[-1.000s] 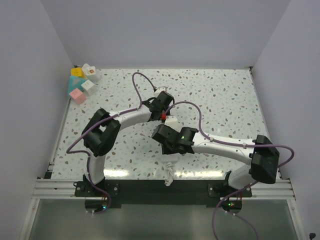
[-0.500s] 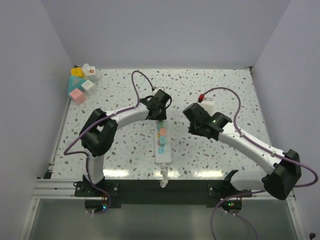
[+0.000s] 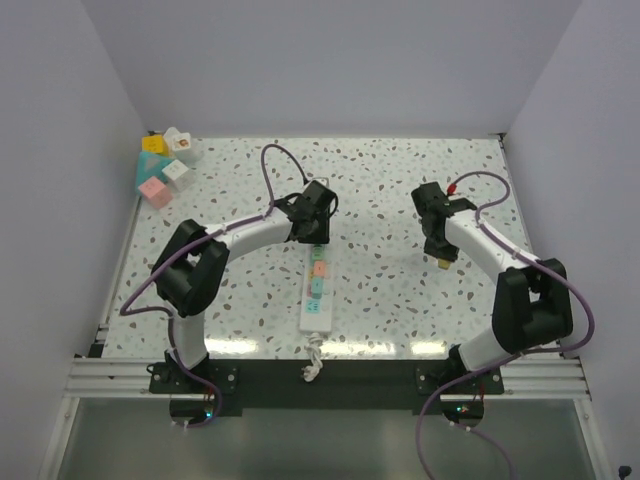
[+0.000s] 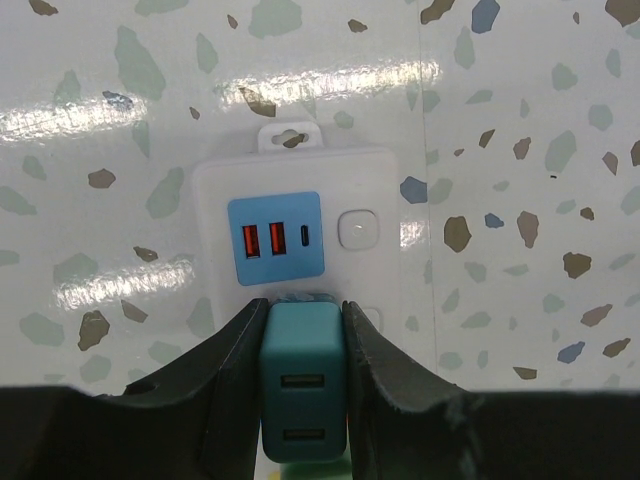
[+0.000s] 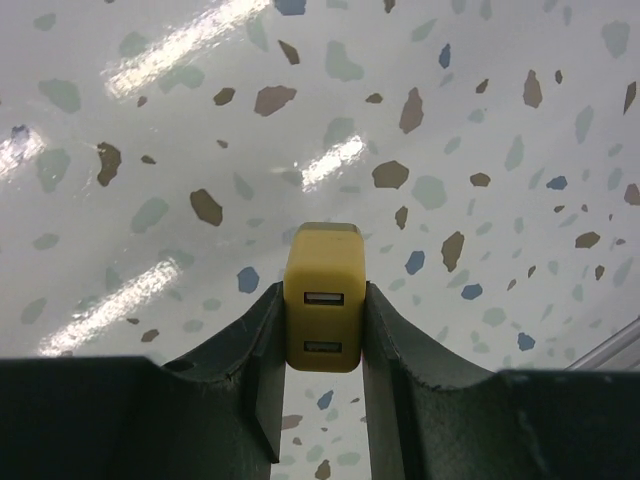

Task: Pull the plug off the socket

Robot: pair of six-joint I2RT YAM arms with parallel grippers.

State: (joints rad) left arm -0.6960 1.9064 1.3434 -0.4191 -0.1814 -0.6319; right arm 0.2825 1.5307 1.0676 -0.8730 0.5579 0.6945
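A speckled terrazzo bench [image 3: 420,190], glossy enough to throw back streaks of light, fills the overhead view. Two arms reach onto it from the near edge.

The socket [image 3: 312,315] lies near the middle of the bench, running from near to far. It is a flat white plastic bar with rounded corners and small coloured marks along its face. In the far left corner, well apart from it, sits a cluster of small pastel blocks [image 3: 160,170].

The left hand [image 4: 302,318] is at the socket's far end, its two dark fingers clamped on a teal plug [image 4: 300,390]. This is a smooth, matte, rounded block with two slots in its back. It appears to sit against the socket's face, just beside a blue USB panel [image 4: 275,238] and a round white button [image 4: 358,229].

The right hand [image 5: 323,300] is off to the right, well apart from the socket. Its fingers are closed on a yellow plug [image 5: 323,270] of the same blocky shape, with only bare bench behind it.

Judging by this, the task looks partly done. The yellow plug is free of the socket and only needs setting down. The teal one is gripped but seemingly not yet out. Whether the other coloured marks on the socket are further plugs cannot be told from above.
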